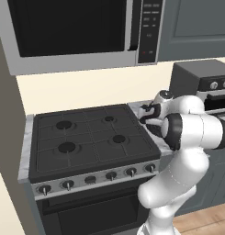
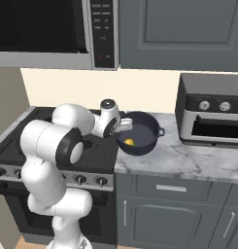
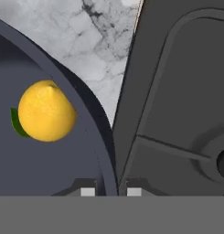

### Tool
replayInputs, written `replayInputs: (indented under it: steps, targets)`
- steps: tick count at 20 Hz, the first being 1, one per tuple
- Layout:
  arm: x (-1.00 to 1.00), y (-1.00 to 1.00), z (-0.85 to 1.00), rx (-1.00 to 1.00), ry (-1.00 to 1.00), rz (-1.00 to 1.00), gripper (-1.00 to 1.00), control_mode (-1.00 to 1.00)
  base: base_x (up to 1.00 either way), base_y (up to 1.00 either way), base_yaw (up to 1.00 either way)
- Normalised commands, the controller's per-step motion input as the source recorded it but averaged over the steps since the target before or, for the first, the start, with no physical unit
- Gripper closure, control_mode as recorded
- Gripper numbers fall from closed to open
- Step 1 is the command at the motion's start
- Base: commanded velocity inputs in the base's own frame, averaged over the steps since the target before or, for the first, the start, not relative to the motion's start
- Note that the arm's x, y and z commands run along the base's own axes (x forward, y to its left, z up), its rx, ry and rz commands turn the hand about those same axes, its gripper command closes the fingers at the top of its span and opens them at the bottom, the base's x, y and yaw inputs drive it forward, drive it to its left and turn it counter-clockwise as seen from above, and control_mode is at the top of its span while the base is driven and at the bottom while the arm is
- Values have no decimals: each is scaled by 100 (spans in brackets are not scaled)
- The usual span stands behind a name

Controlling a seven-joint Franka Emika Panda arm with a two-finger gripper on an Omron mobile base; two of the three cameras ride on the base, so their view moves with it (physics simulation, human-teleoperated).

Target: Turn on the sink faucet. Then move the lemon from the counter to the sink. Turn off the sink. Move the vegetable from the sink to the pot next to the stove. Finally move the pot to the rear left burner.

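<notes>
The dark grey pot [image 2: 148,130] sits on the marble counter [image 2: 188,158] just right of the black stove [image 1: 86,137]. The lemon [image 2: 129,142] lies inside the pot, yellow with a green leaf [image 3: 45,112]. My gripper [image 3: 111,191] is shut on the pot's left rim [image 3: 93,114], one fingertip inside the wall and one outside. From the right base view the gripper [image 2: 124,125] reaches down at the pot's stove-side edge. The rear left burner [image 1: 64,124] is bare under its grate. The sink and its faucet are out of view.
A microwave [image 1: 72,32] hangs above the stove. A toaster oven [image 2: 212,112] stands on the counter right of the pot. Silver knobs [image 1: 111,175] line the stove front. The stove grate [image 3: 177,91] lies close beside the pot.
</notes>
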Motion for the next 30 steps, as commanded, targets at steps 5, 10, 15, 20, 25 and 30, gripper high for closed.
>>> replayInputs:
  steps: [5, 10, 15, 20, 25, 30]
  targets:
    - [-1, 49, 7, -10, -3, 34, 100, -100, 0, 0, 0]
    - [0, 54, 18, -10, -6, 39, 100, -100, 0, 0, 0]
    - [0, 59, 11, -8, -9, 40, 100, -100, 0, 0, 0]
    - [1, 68, 8, -4, -11, 42, 100, -100, 0, 0, 0]
    - [10, 65, 6, -2, -12, 41, 100, -100, 0, 0, 0]
    - [20, 59, 10, -4, -11, 37, 100, -100, 0, 0, 0]
